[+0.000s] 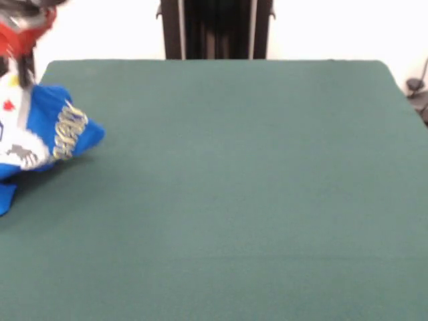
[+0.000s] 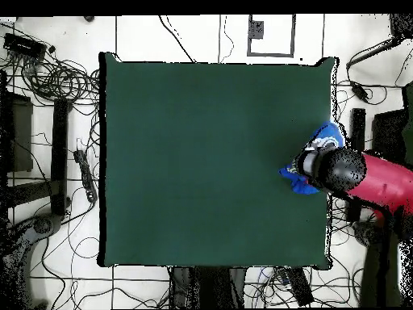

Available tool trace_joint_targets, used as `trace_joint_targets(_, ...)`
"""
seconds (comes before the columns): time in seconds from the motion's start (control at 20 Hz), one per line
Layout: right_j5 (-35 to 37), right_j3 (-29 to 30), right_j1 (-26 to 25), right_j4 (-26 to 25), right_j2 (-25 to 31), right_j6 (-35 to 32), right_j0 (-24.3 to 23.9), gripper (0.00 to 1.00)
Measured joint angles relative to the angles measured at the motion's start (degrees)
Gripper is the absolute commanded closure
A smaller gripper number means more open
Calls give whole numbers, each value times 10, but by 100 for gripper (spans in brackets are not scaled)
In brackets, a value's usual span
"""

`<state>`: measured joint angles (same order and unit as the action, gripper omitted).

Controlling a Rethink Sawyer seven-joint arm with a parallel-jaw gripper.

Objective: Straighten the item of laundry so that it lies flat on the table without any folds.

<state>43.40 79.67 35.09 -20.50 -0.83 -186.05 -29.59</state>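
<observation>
The arm [image 2: 379,182] is holding the bunched-up shirt [image 1: 50,134] up above the table [image 2: 210,161] edge; it's gripping.

In the front view, the item of laundry [image 1: 47,130] is cut off by the picture's left edge, so its full outline cannot be read. The gripper [image 1: 25,70] above it is blurred and partly out of frame; its fingers are closed on the shirt. In the overhead view, the arm [image 2: 363,176] covers most of the shirt at the table [image 2: 210,153] edge.
</observation>
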Motion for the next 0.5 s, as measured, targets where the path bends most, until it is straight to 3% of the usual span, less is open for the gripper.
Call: trace_joint_targets(0.5, -8, -43, -82, 23, -46, 0, 110, 100)
